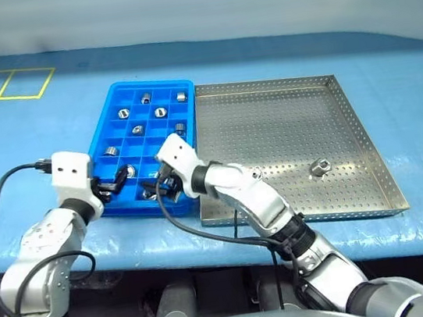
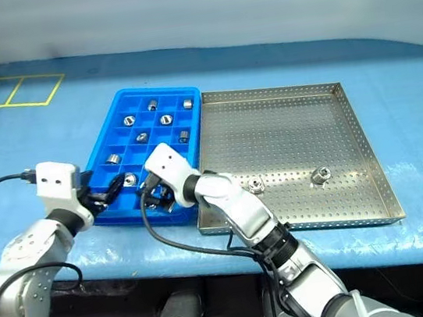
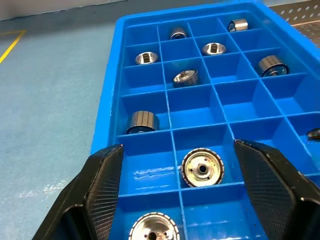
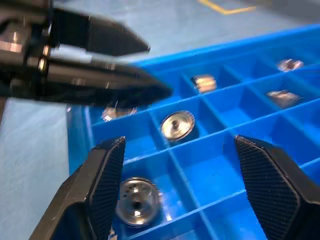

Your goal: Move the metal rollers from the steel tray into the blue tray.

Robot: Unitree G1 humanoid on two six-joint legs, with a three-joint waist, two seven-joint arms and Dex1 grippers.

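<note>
Blue tray point(image 1: 186, 88): set on the blue-covered table point(image 1: 49, 126), its long right side touching the left rim of the steel tray; divided into a grid of small square compartments.
Steel tray point(image 1: 269, 119): perforated, laid flat on the table to the right of the blue tray, its near edge close to the table's front edge.
Metal rollers in the blue tray point(image 3: 186, 77): several are seen lying singly in separate compartments, mostly in the far and middle rows; two more are seen in the near-left compartments, one point(image 3: 201, 168) lying with its hollow face turned up, another point(image 3: 153, 230) in the compartment nearer still.
Metal rollers in the steel tray: one point(image 1: 321, 166) stands near the near right part of the perforated floor; a second point(image 2: 255, 184) is seen close to the near left part, just beside the right forearm.
Left gripper point(image 1: 113, 185): held at the near left corner of the blue tray, pointing across it; its two black fingers point(image 3: 102, 182) are spread wide apart with nothing between them.
Right gripper point(image 1: 161, 189): reached across to the near edge of the blue tray, over its near compartments; its fingers point(image 4: 107, 175) are seen apart, nothing clamped, a roller point(image 4: 134, 200) lying in the compartment below them.
Grippers together: brought near each other, tips facing, not touching.
</note>
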